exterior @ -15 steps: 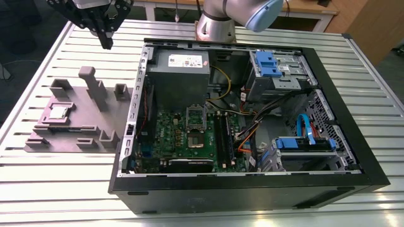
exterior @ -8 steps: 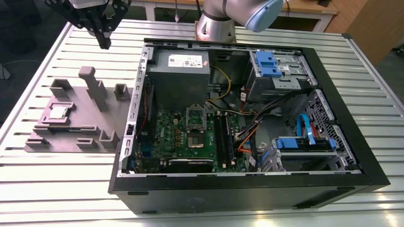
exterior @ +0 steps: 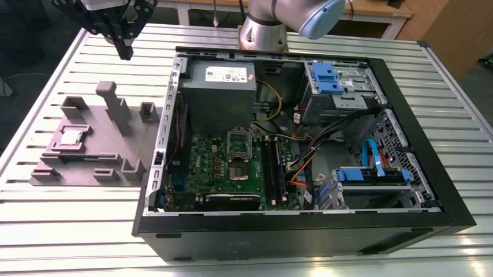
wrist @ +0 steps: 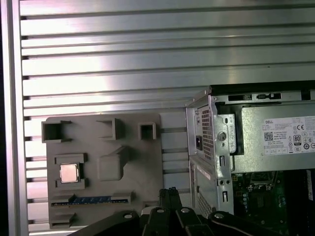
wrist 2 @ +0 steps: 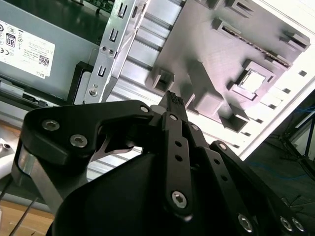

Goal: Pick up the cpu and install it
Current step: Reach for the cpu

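The tool hangs above the far corner of the slatted metal counter, on the exterior view's left, with its two black fingers pointing down and pressed together to a narrow tip that holds nothing. In both wrist views the same closed tip is in the foreground, above the edge of the grey holder and touching nothing. The cpu lies flat in a square pocket of this holder, silvery top up and a pale rim around it, on the side of the holder away from the computer case. It is well apart from the tool. The first wrist view looks straight down on the cpu inside its pocket, and the second wrist view catches it as a bright square beyond the fingers. The holder rests on the counter just beside the open case. Inside the case lies the green motherboard with a square socket near its middle, and a grey power supply box with a white label sits beyond it. The silver arm rises behind the case, at the far edge of the counter.
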Controlling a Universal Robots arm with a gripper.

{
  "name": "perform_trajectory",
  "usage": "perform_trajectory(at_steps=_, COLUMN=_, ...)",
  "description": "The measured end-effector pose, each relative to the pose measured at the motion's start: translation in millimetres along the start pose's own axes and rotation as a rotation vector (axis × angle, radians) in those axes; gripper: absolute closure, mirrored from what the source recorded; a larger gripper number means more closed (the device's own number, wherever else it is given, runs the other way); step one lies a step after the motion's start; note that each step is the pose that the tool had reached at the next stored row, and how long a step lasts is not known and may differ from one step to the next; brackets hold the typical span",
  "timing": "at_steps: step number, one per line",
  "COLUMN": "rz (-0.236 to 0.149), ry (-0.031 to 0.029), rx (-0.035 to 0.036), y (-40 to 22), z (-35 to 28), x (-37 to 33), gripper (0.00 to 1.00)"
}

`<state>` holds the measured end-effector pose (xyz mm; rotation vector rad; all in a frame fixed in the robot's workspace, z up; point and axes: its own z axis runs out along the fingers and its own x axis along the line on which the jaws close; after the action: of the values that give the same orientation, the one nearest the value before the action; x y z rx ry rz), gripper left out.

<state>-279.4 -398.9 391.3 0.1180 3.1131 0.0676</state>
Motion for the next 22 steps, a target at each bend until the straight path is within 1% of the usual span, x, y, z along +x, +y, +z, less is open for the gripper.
perform_trajectory(at_steps=3, rz=0.0, ry=0.0, rx=0.0, y=-0.2, z=0.0, x=1.8, gripper=0.89)
perform_trajectory(at_steps=14, rz=0.0, ry=0.0, rx=0.0, y=-1.0, z=-0.1, x=13.3, gripper=0.89)
perform_trajectory(at_steps=19, rz=0.0, ry=0.0001, rx=0.0, y=-1.3, z=-0.1, x=17.0, gripper=0.89)
perform_trajectory(at_steps=20, rz=0.0, ry=0.0005, rx=-0.0002, y=-1.3, z=-0.1, x=17.5, gripper=0.89)
perform_trajectory(at_steps=22, rz=0.0, ry=0.0031, rx=-0.0032, y=-1.4, z=0.1, x=18.1, gripper=0.89)
